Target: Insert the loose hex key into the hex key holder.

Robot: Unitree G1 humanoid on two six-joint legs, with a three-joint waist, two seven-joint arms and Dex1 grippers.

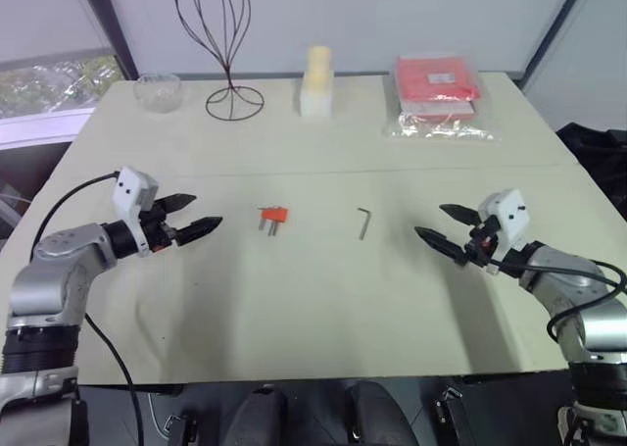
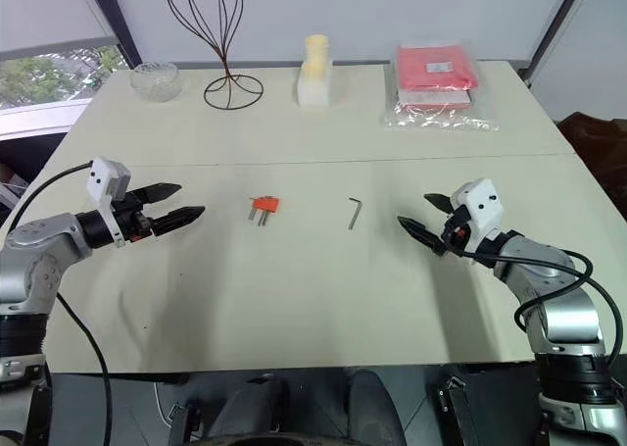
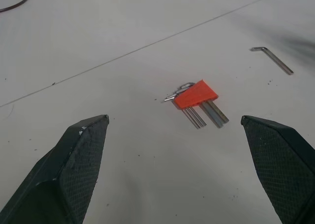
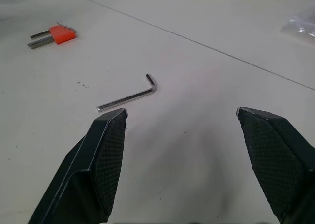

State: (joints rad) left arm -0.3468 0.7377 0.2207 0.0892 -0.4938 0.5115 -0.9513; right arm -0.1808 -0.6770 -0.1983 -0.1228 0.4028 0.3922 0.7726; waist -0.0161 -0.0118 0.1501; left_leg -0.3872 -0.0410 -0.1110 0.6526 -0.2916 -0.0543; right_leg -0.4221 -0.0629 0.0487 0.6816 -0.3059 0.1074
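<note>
Nearest the head camera, both arms reach in over the near part of the pale table (image 1: 323,319). Left gripper (image 1: 188,214): fingers spread wide, nothing between them, hovering over the table and pointing toward the centre. Hex key holder (image 1: 273,214): a small red-orange block lying flat just beyond that gripper's tips, apart from them, with several short dark keys sticking out toward the near edge. Loose hex key (image 1: 363,223): lying flat on the table to the right of the holder, well apart from it, its short bent end at the far side. Right gripper (image 1: 449,228): fingers spread, empty, pointing toward the loose hex key and near it without contact. Along the far edge stand a glass bowl (image 1: 158,90), a wire stand (image 1: 229,44), a pale yellow block (image 1: 317,81) and a red packet in clear plastic (image 1: 438,91).
</note>
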